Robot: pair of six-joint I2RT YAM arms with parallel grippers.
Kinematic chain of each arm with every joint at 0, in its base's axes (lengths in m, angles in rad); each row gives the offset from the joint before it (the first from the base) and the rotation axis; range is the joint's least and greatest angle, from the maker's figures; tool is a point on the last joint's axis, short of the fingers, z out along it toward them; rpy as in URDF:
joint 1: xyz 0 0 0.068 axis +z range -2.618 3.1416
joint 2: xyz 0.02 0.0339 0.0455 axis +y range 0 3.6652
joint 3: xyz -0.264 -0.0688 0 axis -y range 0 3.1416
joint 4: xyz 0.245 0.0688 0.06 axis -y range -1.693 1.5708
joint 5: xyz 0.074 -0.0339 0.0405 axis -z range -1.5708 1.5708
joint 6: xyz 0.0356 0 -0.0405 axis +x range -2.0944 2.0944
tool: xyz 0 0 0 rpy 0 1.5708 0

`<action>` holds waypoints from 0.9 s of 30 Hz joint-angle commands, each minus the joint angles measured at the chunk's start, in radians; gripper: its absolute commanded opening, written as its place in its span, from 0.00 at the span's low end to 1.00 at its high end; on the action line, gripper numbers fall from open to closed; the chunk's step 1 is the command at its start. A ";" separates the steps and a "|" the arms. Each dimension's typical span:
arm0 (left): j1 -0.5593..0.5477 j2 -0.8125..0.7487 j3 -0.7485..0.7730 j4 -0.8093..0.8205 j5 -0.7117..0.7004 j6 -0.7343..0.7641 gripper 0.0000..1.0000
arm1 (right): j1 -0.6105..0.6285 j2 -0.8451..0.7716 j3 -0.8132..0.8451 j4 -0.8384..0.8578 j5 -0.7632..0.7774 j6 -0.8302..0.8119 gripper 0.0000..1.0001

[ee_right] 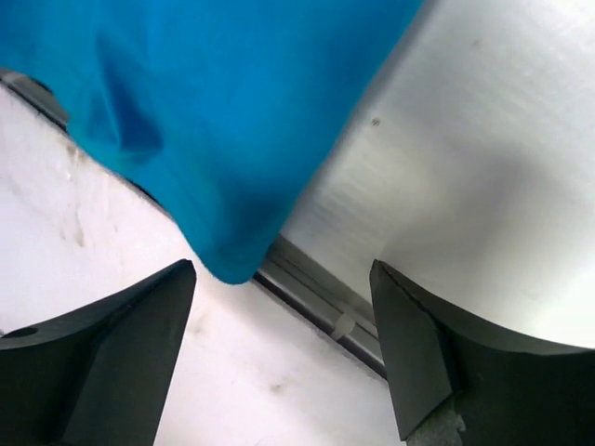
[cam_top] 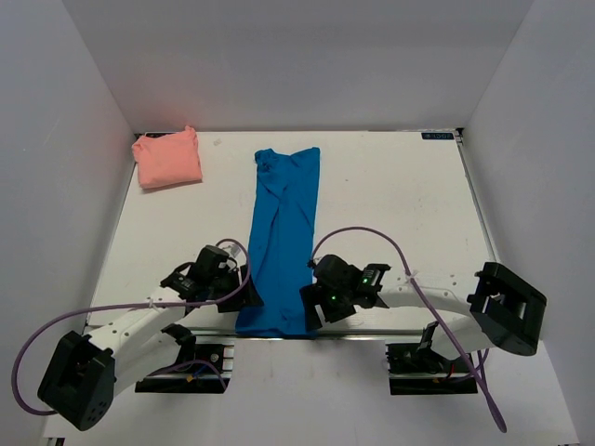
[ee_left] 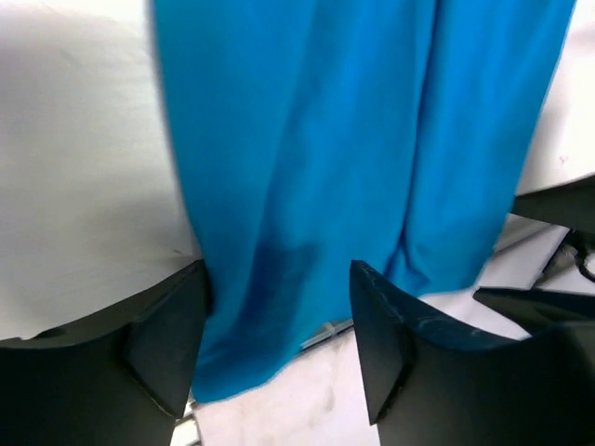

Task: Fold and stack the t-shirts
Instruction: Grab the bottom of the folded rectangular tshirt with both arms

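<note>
Left gripper (ee_left: 279, 307) and right gripper (ee_right: 284, 279) (jaws of both apart) flank the near hem of the bright blue cloth t-shirt (cam_top: 284, 242).

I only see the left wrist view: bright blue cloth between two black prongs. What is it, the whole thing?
Observer: From above, it is a bright blue cloth t-shirt folded into a long narrow strip, lying from the far side of the white table to its near edge.
Operator: Any other clothes there?
Observer: A salmon pink cloth t-shirt, a small square bundle, sits in the far left corner, apart from the blue one.
Operator: What is the other arm doing?
Observer: Its right tool is open at the strip's near right corner, which reaches over the table's edge rail.
</note>
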 commanded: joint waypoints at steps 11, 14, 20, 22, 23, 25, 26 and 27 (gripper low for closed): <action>-0.114 0.046 -0.102 -0.255 0.043 -0.061 0.72 | 0.003 0.052 -0.021 0.148 -0.170 0.003 0.59; -0.114 0.035 -0.102 -0.216 0.043 -0.071 0.72 | 0.005 0.073 -0.015 0.153 -0.181 -0.003 0.50; -0.134 0.153 -0.032 -0.197 -0.019 -0.071 0.58 | -0.002 0.082 -0.009 0.124 -0.156 -0.009 0.31; -0.134 0.163 -0.049 -0.174 0.033 -0.061 0.56 | -0.002 0.070 -0.012 0.119 -0.147 -0.010 0.28; -0.134 0.163 -0.058 -0.174 0.043 -0.061 0.52 | 0.000 0.067 -0.009 0.119 -0.141 -0.015 0.18; -0.143 0.152 -0.044 -0.183 0.055 -0.051 0.43 | 0.000 0.056 -0.005 0.111 -0.138 -0.015 0.13; -0.143 0.141 -0.017 -0.194 0.055 -0.051 0.40 | 0.002 0.052 -0.005 0.114 -0.139 -0.018 0.09; -0.143 0.111 0.000 -0.205 0.055 -0.038 0.36 | 0.000 0.044 0.001 0.113 -0.138 -0.021 0.02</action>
